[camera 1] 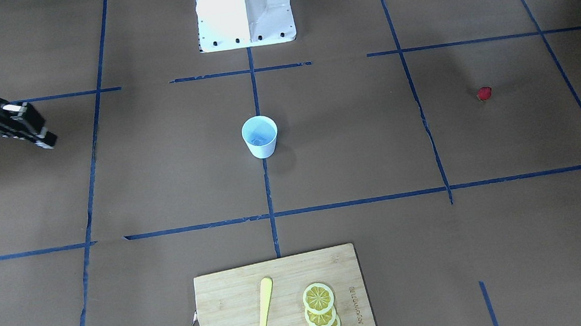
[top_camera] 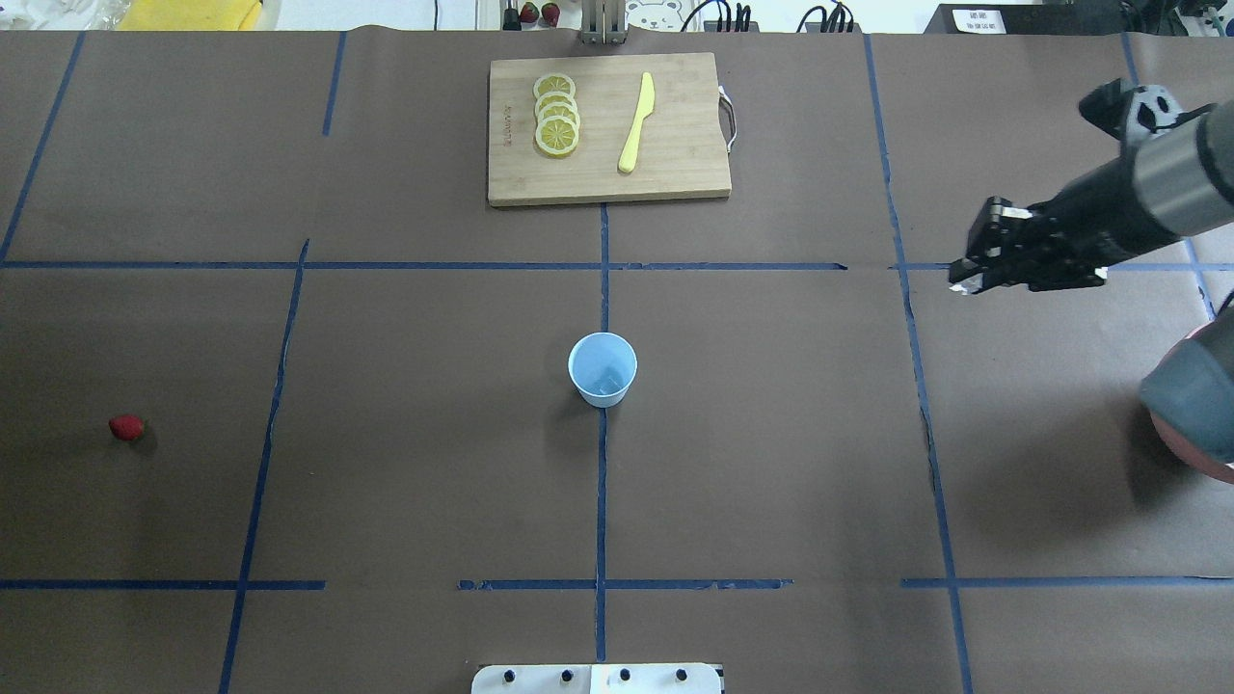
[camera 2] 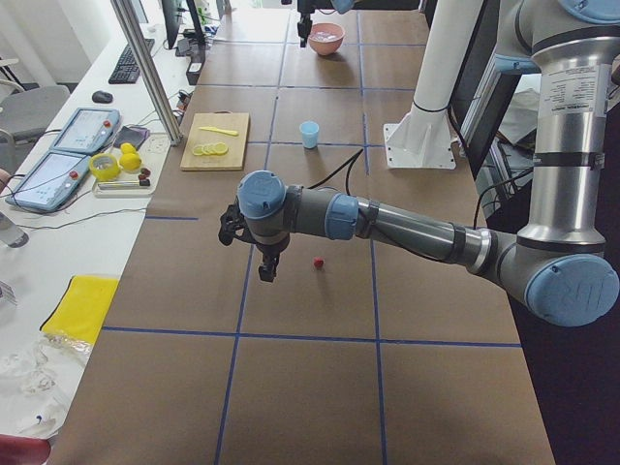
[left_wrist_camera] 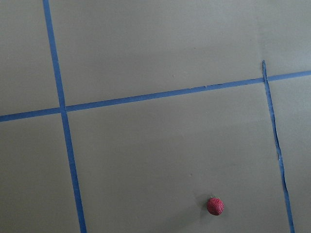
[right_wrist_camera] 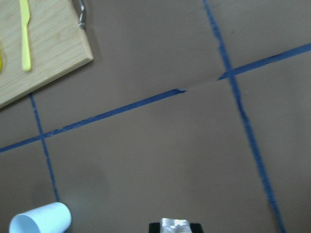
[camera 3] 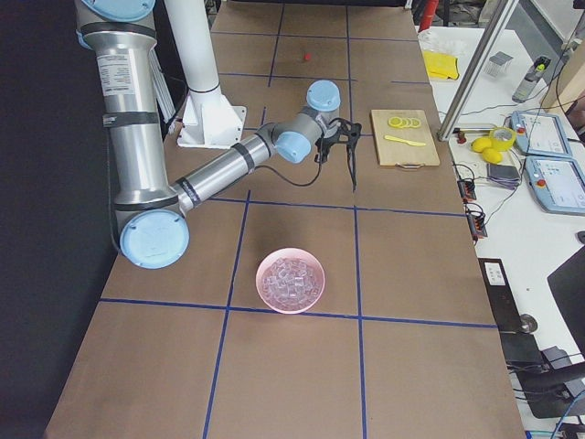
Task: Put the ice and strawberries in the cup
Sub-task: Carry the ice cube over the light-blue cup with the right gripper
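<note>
Table [top_camera: 386,482]: brown paper with a blue tape grid.

Right arm [top_camera: 1157,183] comes in on the overhead's right. Right gripper [top_camera: 966,278] hangs above the table between the pink bowl [camera 3: 260,285] and the cup [top_camera: 603,368], nearer the bowl. Overhead and front views only show its fingers side-on and close together. The right wrist view shows a small glassy ice cube [right_wrist_camera: 176,224] pinched between the tips at the bottom edge.

Left arm [camera 2: 417,228] shows properly only in exterior left, stretched out low over the table. Left gripper [camera 2: 265,269] points down near the strawberry [top_camera: 126,427] and does not touch it. Can't tell whether its fingers are spread or closed. The left wrist view shows no fingers, only tape and the berry.

Cutting board [top_camera: 598,178] sits at the table's far edge from the robot, centred.

The exterior right view shows the bowl full of ice [camera 3: 291,277]. The overhead hides most of it under the right arm's elbow, and the front view clips it at the edge.

The cup stands upright at table centre on a tape line. Can't tell its contents.

Yellow knife [top_camera: 636,123] lies on the board beside a row of overlapping lemon slices [top_camera: 556,114].

The strawberry lies alone on the paper on the robot's left side, well apart from the cup.
</note>
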{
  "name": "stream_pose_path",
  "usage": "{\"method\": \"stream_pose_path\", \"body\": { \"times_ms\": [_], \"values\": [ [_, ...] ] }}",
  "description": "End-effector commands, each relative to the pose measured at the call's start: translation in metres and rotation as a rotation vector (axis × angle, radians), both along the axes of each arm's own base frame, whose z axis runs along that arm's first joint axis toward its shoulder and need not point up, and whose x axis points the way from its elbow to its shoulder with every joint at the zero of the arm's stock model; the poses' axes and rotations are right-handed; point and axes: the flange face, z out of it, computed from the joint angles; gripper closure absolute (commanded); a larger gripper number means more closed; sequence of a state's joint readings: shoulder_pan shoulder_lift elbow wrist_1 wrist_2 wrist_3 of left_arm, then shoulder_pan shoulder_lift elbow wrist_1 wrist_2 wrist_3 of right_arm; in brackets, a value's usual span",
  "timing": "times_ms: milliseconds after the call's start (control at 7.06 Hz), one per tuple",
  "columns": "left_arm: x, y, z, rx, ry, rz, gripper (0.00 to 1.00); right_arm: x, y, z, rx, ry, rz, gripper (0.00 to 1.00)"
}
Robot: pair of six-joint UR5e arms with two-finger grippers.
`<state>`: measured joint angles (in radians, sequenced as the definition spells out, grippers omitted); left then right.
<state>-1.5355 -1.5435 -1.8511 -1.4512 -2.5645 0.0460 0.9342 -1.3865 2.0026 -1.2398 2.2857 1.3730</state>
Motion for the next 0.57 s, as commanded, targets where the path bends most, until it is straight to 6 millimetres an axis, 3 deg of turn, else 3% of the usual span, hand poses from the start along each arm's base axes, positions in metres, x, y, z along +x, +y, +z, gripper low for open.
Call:
{"method": "stream_pose_path", "body": {
  "times_ms": [0, 142, 283, 425],
  "values": [
    [0.000, 0.000, 0.002, -0.004, 0.000, 0.000, 0.00, -0.153, 0.033, -0.104, -0.045, -0.062, 0.095, 0.99],
    [0.000, 0.000, 0.005, -0.011, -0.002, 0.000, 0.00, -0.225, 0.033, -0.136, -0.052, -0.057, 0.154, 0.98],
    [0.000, -0.001, 0.006, -0.011, -0.002, 0.000, 0.00, -0.280, 0.045, -0.147, -0.043, -0.033, 0.176, 0.96],
    [0.000, -0.001, 0.007, -0.011, -0.002, 0.001, 0.00, -0.298, 0.061, -0.144, -0.030, -0.021, 0.176, 0.92]
  ]
}}
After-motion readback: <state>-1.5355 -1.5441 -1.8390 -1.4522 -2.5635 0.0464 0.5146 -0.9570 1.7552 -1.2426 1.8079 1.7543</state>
